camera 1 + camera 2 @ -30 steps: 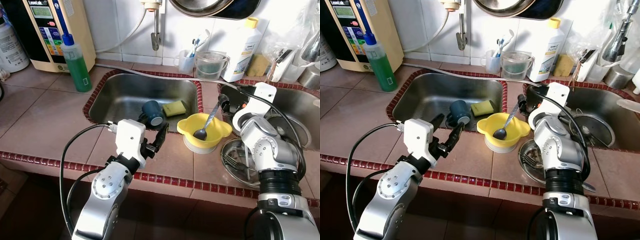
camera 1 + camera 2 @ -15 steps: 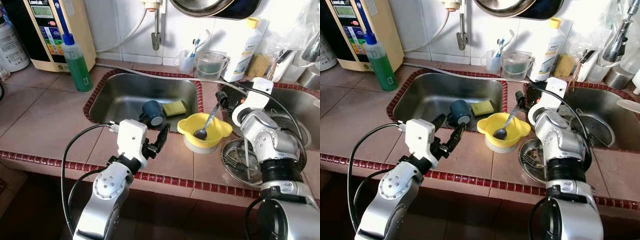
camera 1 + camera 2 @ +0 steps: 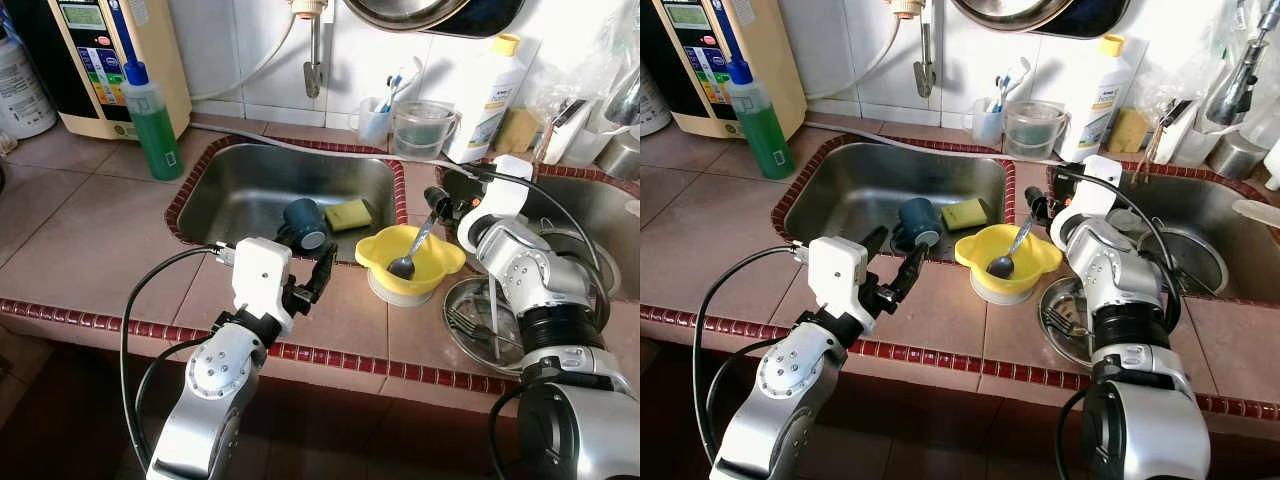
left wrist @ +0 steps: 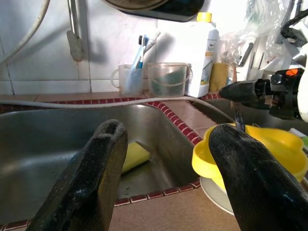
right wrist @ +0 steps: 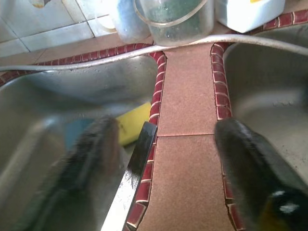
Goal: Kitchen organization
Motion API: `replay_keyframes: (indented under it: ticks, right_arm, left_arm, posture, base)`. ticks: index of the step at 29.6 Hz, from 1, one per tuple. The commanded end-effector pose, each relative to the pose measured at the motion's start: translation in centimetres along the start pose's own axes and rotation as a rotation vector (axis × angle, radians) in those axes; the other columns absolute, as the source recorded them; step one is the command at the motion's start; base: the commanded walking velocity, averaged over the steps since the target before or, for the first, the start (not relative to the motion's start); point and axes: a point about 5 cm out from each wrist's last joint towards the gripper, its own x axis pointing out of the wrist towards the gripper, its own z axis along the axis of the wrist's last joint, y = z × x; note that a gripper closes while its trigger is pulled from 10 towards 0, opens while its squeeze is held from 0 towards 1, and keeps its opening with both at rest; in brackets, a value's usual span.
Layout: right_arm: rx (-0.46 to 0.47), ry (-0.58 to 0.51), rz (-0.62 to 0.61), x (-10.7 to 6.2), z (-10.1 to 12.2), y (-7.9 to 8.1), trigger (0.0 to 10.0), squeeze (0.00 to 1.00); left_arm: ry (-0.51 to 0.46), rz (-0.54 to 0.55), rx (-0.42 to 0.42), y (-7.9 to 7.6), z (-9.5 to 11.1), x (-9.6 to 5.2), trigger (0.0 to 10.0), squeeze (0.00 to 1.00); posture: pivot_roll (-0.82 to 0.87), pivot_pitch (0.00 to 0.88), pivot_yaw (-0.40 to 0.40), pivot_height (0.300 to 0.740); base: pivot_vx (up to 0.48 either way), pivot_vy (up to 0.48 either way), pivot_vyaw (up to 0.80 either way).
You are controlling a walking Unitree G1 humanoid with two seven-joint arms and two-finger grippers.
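Right gripper (image 5: 163, 159) hovered, fingers spread, around spoon (image 3: 415, 245) handle above yellow bowl (image 3: 440, 262); left gripper (image 4: 168, 173) gaped beside sink (image 3: 240, 185).

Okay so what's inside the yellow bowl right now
A metal spoon stands in the yellow bowl, its scoop on the bottom and its handle leaning up toward the right tool. The bowl sits on a white dish, mostly covered.

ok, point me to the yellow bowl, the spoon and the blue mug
yellow bowl (image 3: 436, 262), left eye view, on its inner wall right of the spoon.
spoon (image 3: 402, 268), left eye view, on its scoop inside the bowl.
blue mug (image 3: 303, 219), left eye view, on its side, lying in the sink.
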Motion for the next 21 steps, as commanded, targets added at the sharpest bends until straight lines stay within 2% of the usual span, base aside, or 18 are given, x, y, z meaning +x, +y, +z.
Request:
replay_keyframes:
  ticks: [1,21]
  right_arm:
    - [-0.002,-0.006,0.024,0.2,0.6,0.6,0.0,0.0]
    - [0.066,0.021,0.075,0.5,-0.6,1.7,0.0,0.0]
  left_arm:
    - [-0.016,0.002,0.003,-0.2,0.5,0.1,10.0,0.0]
    - [-0.022,-0.001,0.001,-0.4,0.6,0.2,10.0,0.0]
  posture:
    - [-0.12,0.085,-0.024,0.74]
    - [-0.12,0.083,-0.025,0.74]
  base:
    - [0.0,0.0,0.0]
    - [0.0,0.0,0.0]
